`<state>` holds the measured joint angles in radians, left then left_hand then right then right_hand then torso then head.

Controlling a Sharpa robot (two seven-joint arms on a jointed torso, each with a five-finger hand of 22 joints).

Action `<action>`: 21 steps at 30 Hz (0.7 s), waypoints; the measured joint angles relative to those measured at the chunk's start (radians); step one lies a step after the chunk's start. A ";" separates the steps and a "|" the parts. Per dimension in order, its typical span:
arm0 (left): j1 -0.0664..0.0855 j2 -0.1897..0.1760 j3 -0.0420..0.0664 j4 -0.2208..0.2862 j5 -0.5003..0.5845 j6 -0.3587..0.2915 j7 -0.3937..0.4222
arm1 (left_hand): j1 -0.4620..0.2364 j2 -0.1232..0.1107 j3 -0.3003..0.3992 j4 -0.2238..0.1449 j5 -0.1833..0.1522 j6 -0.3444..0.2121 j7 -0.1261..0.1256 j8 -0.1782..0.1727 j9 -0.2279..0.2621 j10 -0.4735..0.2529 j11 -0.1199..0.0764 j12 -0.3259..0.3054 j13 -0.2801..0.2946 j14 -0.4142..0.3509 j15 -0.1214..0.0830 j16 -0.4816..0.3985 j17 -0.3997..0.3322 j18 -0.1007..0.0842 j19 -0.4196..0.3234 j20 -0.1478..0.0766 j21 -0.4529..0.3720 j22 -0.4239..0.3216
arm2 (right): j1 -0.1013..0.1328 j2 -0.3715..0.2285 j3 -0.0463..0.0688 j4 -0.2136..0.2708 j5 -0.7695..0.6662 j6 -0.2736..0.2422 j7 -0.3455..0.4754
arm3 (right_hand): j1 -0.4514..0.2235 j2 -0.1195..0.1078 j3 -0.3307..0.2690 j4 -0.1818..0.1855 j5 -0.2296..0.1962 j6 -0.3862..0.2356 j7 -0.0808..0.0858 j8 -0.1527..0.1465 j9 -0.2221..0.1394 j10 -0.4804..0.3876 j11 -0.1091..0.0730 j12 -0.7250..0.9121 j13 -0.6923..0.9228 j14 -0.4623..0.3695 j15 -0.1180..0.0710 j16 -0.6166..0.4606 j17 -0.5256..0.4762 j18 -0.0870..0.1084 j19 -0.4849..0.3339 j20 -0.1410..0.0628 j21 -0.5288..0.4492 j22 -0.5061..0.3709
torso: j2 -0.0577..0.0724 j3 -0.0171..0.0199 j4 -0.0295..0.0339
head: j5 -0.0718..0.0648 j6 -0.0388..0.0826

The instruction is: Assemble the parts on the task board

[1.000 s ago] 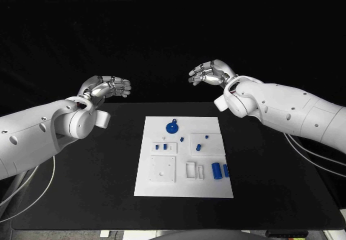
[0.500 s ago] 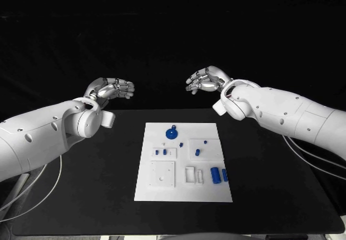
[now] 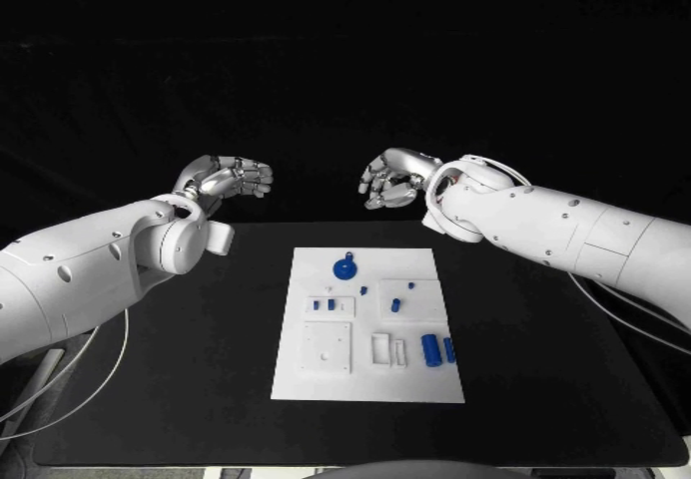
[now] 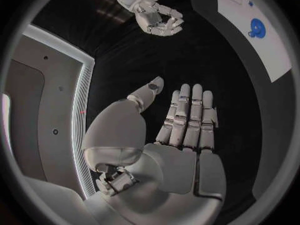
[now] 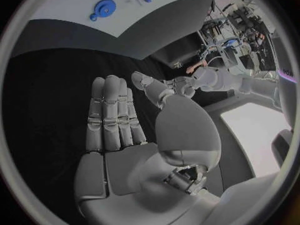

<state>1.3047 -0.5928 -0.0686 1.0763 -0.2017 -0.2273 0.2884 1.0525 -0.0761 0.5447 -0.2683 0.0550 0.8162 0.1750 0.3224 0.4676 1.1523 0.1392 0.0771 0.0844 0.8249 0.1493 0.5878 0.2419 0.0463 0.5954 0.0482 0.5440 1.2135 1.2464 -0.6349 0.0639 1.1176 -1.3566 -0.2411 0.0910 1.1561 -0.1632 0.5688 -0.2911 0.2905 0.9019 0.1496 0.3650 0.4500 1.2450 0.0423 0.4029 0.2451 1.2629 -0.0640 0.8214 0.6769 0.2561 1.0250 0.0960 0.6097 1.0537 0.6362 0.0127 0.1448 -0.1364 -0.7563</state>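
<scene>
I see the flat white rectangular task board [image 3: 368, 374] lying mid-table on the matte black table [image 3: 173, 389]. Two blue cylindrical parts [image 3: 429, 348] lie side by side near its front right; a round blue disc part [image 3: 345, 266] sits at the far end. Beyond the board, the silver left hand [image 3: 224, 181] and silver right hand [image 3: 391, 179] hover well apart, both empty, fingers loosely apart.

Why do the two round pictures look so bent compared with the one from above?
Left wrist view: a fisheye lens bends the task board edge behind the left hand. Right wrist view: the same curving, with a bright pale patch beside the right hand. Head view: the board's edges run straight on the dark table.
</scene>
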 measured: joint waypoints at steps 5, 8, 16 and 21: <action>0.000 0.001 0.000 0.000 0.000 0.002 -0.002 | 0.000 0.000 0.000 0.000 0.000 0.000 0.000 0.000 0.000 0.000 0.000 0.000 -0.001 0.003 -0.004 0.000 0.001 0.000 0.000 0.000 0.000 0.000 | 0.001 0.008 -0.029 0.016 -0.125 0.017 -0.038 | 0.007 -0.008 -0.017 -0.003 -0.015 0.026 -0.030 -0.009 0.007 0.033 -0.037 0.205 0.225 0.025 -0.033 0.181 0.157 0.000 0.077 -0.054 0.128 0.108 | 0.001 0.0003 -0.0012 | 0.004 0.004; -0.001 0.002 0.000 0.002 0.000 0.004 -0.003 | 0.000 0.000 0.000 0.000 0.000 0.000 0.000 0.000 0.000 0.000 0.000 0.000 -0.001 0.003 -0.003 0.000 0.001 0.000 0.000 0.000 0.000 0.000 | 0.000 0.023 -0.059 0.028 -0.209 0.038 -0.068 | -0.007 -0.022 -0.004 0.001 -0.043 0.033 -0.037 -0.019 0.012 -0.008 -0.043 0.330 0.376 0.013 -0.043 0.270 0.233 -0.001 0.095 -0.075 0.188 0.167 | 0.003 0.0001 -0.0010 | 0.006 0.004; -0.007 0.002 -0.001 0.010 -0.001 0.007 -0.004 | 0.000 0.000 0.000 0.000 0.000 0.000 0.000 0.000 0.000 0.000 0.000 0.000 -0.001 0.007 0.000 0.000 0.002 0.000 0.000 0.000 -0.004 0.000 | -0.003 0.076 -0.144 0.015 -0.375 0.089 -0.116 | -0.008 -0.055 0.076 0.007 -0.097 0.035 -0.038 -0.040 0.026 -0.081 -0.043 0.617 0.721 -0.005 -0.038 0.360 0.331 -0.010 0.098 -0.089 0.252 0.251 | 0.005 0.0001 0.0017 | 0.010 0.003; -0.009 0.002 -0.001 0.018 -0.001 0.009 -0.005 | 0.004 0.004 0.000 0.000 0.000 0.000 0.000 0.000 0.000 0.000 0.000 0.000 -0.001 0.007 0.000 0.000 0.002 0.000 0.000 0.000 -0.004 0.000 | -0.008 0.093 -0.168 -0.005 -0.438 0.100 -0.130 | -0.003 -0.061 0.098 0.001 -0.113 0.035 -0.038 -0.046 0.031 -0.083 -0.043 0.716 0.828 -0.006 -0.038 0.387 0.365 -0.009 0.104 -0.094 0.268 0.255 | 0.006 0.0002 0.0020 | 0.009 0.001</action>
<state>1.2958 -0.5910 -0.0699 1.0944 -0.2026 -0.2183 0.2834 1.0564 -0.0722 0.5447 -0.2683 0.0550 0.8162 0.1750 0.3224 0.4675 1.1523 0.1392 0.0770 0.0838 0.8319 0.1493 0.5878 0.2437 0.0458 0.5953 0.0482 0.5401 1.2133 1.2383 -0.5419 -0.1040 1.1129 -1.7951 -0.1415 -0.0390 1.1531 -0.2238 0.6663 -0.2898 0.1770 0.9365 0.1115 0.3191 0.4815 1.1621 -0.0011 1.1188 1.0735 1.2573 -0.1020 1.2081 1.0414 0.2474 1.1291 0.0016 0.8779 1.3087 0.6425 0.0128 0.1468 -0.1272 -0.7556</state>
